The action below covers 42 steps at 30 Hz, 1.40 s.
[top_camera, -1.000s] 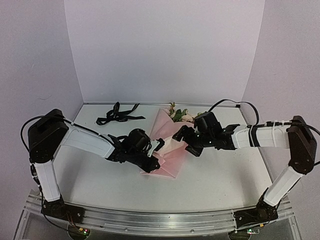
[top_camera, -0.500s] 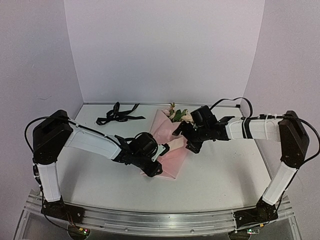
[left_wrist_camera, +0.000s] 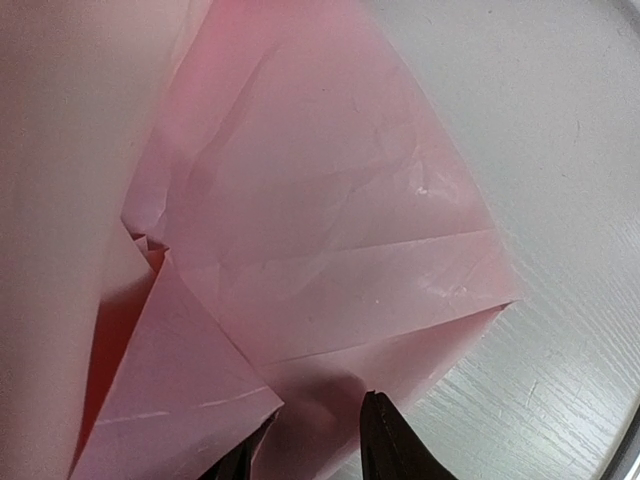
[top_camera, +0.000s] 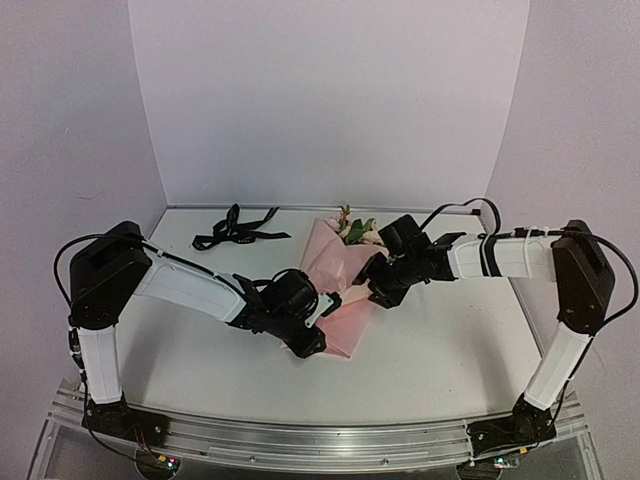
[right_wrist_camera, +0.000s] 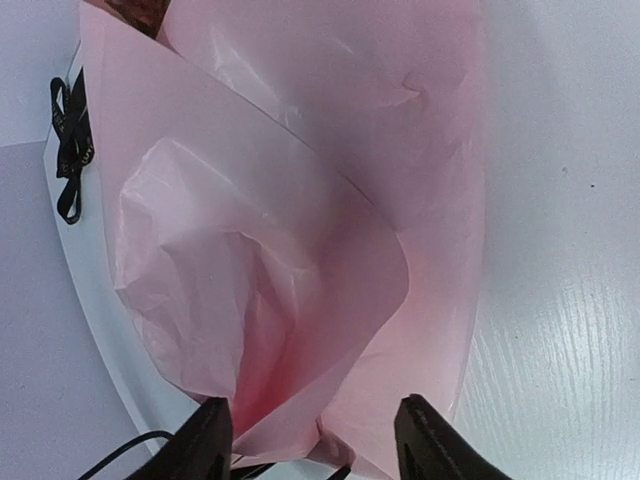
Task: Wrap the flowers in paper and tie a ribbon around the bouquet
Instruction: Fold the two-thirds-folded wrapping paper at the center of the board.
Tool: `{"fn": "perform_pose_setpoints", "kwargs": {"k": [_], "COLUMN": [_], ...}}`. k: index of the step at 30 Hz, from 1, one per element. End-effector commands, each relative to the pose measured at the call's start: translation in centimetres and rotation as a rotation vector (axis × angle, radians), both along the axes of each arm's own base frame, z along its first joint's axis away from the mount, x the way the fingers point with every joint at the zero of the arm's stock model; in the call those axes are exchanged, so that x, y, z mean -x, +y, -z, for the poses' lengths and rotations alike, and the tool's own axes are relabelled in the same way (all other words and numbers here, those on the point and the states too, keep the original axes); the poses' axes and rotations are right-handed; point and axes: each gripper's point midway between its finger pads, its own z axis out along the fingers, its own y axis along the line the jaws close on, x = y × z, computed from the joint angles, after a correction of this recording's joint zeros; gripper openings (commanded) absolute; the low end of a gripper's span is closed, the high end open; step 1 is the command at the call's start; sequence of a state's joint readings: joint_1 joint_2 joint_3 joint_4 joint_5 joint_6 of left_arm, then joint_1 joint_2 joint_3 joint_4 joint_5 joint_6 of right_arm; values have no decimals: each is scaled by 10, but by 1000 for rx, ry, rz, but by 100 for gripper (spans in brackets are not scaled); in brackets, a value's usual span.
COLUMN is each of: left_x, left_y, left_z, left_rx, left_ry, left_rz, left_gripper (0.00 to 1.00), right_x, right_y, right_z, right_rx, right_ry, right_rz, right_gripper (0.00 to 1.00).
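The bouquet lies mid-table as a cone of pink paper, with the flowers poking out at its far end. My left gripper sits low at the cone's near part. In the left wrist view it is open, with a folded paper edge lying between its fingertips. My right gripper reaches in from the right. Its jaws stand wide apart around loose paper folds and do not pinch them. The black ribbon lies apart at the back left and also shows as a ribbon in the right wrist view.
White table with pale walls on three sides. Both arms lean inward over the middle, and a black cable loops above the right forearm. The ribbon lies near the back wall, left of the bouquet.
My left gripper has slid right along the cone's near end. My right gripper moved left onto the paper, and its jaws narrowed.
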State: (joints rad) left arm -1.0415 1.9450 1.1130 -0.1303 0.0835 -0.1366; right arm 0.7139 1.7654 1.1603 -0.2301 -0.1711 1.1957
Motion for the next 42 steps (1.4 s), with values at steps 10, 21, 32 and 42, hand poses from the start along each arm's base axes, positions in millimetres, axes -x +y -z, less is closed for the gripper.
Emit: {"fn": "perform_pose_setpoints", "kwargs": {"k": [10,21,32,42], "left_x": [-3,24,2,-34], "left_y": [-5,-6,23,20], "left_z": [-6,-78,-134,-87], "left_rx": [20,244,500,510], "left_ry": [-32,30,175,367], "left_rz": [-1,28,-94,-172], "left_gripper": [43,60,60,32], "right_x": [-2,-4,-1,-7], "right_y": [6,10,-7,-38], "right_z": [3,-11,1,15], "right_rx": [-26,71,242,386], "right_ry": [41,-99,-198,-250], "right_rz": [33,-128,-225,-206], "right_gripper": [0,0,0,0]}}
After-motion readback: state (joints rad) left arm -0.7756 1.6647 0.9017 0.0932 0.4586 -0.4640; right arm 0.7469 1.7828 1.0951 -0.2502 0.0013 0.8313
